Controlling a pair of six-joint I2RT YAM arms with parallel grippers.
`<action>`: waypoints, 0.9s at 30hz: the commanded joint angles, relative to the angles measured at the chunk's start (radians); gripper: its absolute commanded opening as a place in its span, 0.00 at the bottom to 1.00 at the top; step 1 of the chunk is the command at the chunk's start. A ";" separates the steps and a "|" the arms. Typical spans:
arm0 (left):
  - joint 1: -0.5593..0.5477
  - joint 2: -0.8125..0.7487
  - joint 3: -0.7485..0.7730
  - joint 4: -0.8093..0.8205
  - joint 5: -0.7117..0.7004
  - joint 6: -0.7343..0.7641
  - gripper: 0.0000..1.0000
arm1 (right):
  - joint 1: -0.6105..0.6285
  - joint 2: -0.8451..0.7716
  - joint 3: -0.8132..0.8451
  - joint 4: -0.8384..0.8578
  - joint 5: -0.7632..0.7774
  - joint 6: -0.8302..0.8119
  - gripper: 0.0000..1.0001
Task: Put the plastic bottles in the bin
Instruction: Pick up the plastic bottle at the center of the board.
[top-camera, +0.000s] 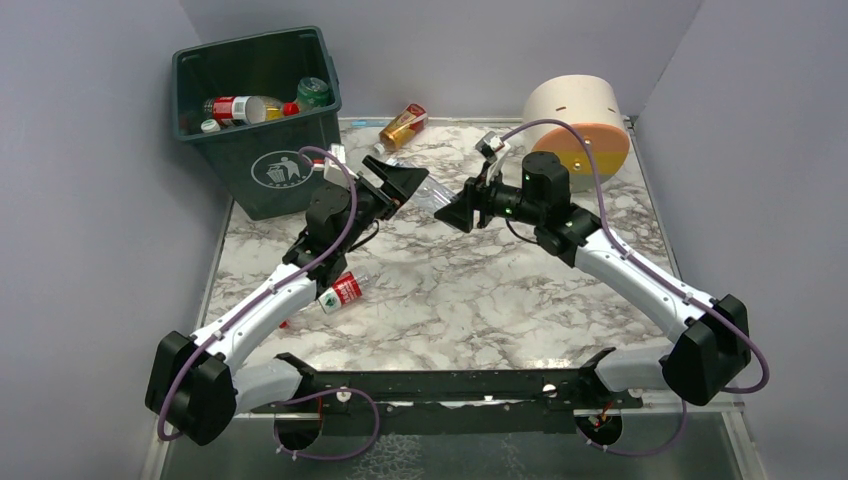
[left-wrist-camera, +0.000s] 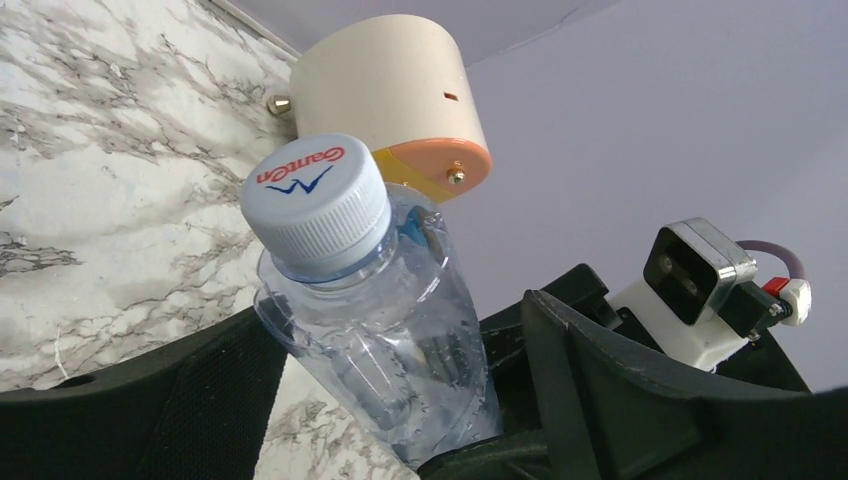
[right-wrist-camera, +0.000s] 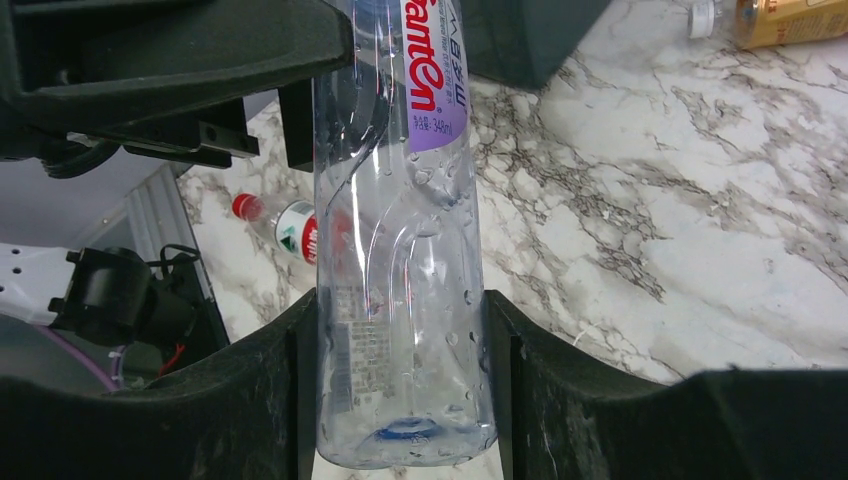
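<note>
A clear bottle (top-camera: 432, 192) with a white cap (left-wrist-camera: 315, 205) and a purple label hangs over the middle of the table between both arms. My right gripper (right-wrist-camera: 400, 400) is shut on its base end (right-wrist-camera: 400, 300), with both fingers pressed against its sides. My left gripper (left-wrist-camera: 400, 390) is open around the cap end; its left finger touches the bottle, and a gap shows on the right side. The dark green bin (top-camera: 262, 120) stands at the far left and holds several bottles (top-camera: 235, 107). A red-labelled bottle (top-camera: 343, 292) lies under my left arm. An amber bottle (top-camera: 404, 125) lies at the far edge.
The big cream cylinder (top-camera: 578, 125) with an orange face lies at the far right, behind my right arm. Grey walls close in the table on three sides. The bin's corner (right-wrist-camera: 520, 35) shows just beyond the held bottle.
</note>
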 joint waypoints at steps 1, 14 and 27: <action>-0.009 0.007 0.011 0.051 -0.011 -0.001 0.82 | 0.007 -0.021 -0.003 0.041 -0.052 0.020 0.47; -0.007 0.019 0.075 0.022 -0.005 0.067 0.61 | 0.007 -0.037 0.000 0.026 -0.057 0.030 0.63; 0.112 0.064 0.306 -0.161 0.094 0.211 0.61 | 0.007 -0.157 0.028 -0.111 0.048 0.006 1.00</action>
